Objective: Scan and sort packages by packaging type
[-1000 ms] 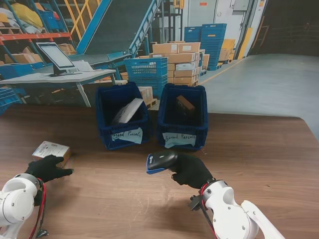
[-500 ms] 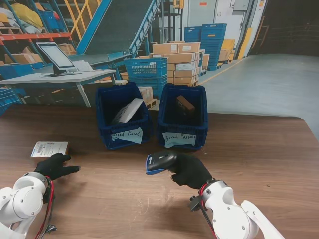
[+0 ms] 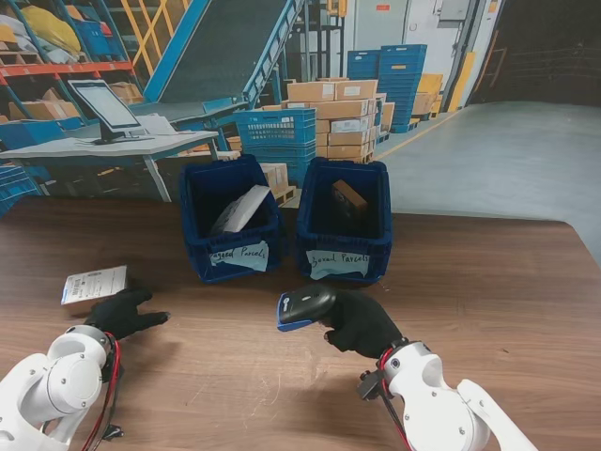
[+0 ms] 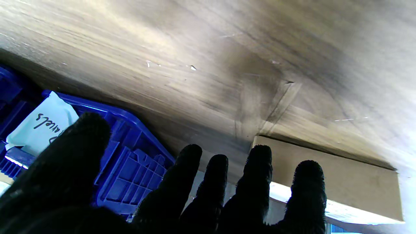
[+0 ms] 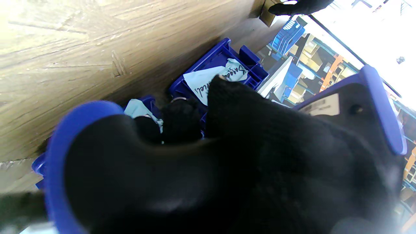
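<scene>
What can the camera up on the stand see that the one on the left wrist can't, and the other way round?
Only the stand view shows the right hand holding the scanner, the right bin, the parcels inside both bins, and the printed label on top of the box.

Only the left wrist view shows the box's plain cardboard side close up, just beyond the open left fingers.

Both show the left hand, the box, the left bin with its paper label, and the table.
</scene>
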Tool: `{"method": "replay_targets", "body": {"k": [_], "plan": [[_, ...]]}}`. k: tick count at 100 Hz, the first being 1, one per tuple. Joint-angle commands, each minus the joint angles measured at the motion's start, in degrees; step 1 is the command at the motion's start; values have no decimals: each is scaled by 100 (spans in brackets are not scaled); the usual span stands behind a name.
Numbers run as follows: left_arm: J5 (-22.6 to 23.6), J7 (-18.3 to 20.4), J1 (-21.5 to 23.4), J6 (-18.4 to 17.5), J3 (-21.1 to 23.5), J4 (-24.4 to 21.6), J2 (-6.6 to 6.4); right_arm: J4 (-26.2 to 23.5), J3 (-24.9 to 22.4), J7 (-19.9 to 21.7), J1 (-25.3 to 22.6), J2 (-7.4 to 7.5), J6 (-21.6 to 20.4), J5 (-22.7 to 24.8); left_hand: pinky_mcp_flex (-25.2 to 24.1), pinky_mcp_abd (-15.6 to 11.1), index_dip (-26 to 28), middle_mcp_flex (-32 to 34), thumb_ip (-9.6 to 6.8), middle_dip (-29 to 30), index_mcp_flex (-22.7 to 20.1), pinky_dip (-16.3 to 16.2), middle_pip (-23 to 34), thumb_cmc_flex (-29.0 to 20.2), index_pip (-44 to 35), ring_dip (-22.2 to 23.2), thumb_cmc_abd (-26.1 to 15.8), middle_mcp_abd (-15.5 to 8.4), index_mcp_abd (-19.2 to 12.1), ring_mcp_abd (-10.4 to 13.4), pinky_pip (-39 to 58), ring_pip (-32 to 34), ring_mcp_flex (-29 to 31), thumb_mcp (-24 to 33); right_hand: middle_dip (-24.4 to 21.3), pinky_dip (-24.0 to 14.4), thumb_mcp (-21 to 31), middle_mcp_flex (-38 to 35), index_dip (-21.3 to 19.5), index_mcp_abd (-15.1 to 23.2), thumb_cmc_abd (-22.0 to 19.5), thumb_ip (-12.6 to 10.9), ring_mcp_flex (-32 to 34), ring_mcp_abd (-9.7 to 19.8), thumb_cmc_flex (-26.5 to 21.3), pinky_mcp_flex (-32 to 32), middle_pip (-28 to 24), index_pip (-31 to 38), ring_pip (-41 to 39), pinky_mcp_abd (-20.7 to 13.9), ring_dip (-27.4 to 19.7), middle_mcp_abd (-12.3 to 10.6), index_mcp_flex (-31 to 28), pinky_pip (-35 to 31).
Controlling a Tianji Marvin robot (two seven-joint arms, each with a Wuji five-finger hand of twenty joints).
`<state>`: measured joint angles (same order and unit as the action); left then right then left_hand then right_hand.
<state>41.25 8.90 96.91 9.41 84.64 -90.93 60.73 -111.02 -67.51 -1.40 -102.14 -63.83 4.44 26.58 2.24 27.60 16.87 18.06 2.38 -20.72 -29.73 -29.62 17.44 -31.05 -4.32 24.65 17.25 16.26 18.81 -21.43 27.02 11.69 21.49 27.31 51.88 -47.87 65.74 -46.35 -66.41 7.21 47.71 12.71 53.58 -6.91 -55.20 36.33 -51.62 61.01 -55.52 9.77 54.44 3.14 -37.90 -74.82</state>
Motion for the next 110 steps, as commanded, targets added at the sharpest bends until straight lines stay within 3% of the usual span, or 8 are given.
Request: {"method": "replay_targets", "body": {"k": [1, 23, 41, 78, 110], "plan": [[-36, 89, -11, 47, -43, -95, 51, -62, -4, 73, -64, -28, -19, -8, -127, -41, 4, 51, -84, -48, 69, 85, 60, -42, -59, -57, -170, 41, -80, -65, -181, -98, -184, 117, 30, -88, 534, -82, -115, 247, -266, -66, 92, -86, -522, 74, 29, 157, -69, -24, 90, 104, -382, -193], [-17, -10, -52, 148, -89, -221, 74, -80, -30, 56, -111, -31, -12, -10, -131, -40, 2, 55, -86, -51, 63, 87, 65, -67, -53, -61, -176, 28, -73, -52, -210, -103, -188, 96, 31, -87, 537, -81, -115, 247, -270, -67, 90, -90, -523, 76, 28, 156, -71, -27, 91, 96, -382, -193], [171, 205, 111, 56, 58, -380, 26, -95, -46, 25, -139, -37, -10, -10, -119, -25, 1, 44, -89, -44, 87, 83, 48, -65, -43, -63, -215, 19, -89, -76, -227, -109, -188, 34, 30, -87, 535, -83, -116, 247, -267, -67, 89, -95, -523, 82, 30, 156, -69, -21, 90, 104, -383, -193], [118, 361, 41, -97, 15, -123, -12, -79, -33, 28, -120, -35, -29, -4, -129, -51, 0, 65, -99, -51, 99, 90, 57, -105, -36, -98, -233, 12, -89, -29, -288, -158, -225, -14, 31, -85, 535, -83, -116, 246, -266, -67, 92, -91, -525, 81, 29, 154, -70, -24, 92, 95, -382, -191], [32, 201, -392, -19, -291, 198, 15, -59, -8, 77, -104, -26, -13, -23, -119, -107, -6, 103, -108, -90, 103, 122, 118, -140, -32, -170, -236, -7, -80, 67, -349, -208, -257, -21, 31, -89, 534, -84, -116, 246, -269, -67, 93, -93, -524, 83, 30, 154, -69, -17, 92, 108, -382, -193]]}}
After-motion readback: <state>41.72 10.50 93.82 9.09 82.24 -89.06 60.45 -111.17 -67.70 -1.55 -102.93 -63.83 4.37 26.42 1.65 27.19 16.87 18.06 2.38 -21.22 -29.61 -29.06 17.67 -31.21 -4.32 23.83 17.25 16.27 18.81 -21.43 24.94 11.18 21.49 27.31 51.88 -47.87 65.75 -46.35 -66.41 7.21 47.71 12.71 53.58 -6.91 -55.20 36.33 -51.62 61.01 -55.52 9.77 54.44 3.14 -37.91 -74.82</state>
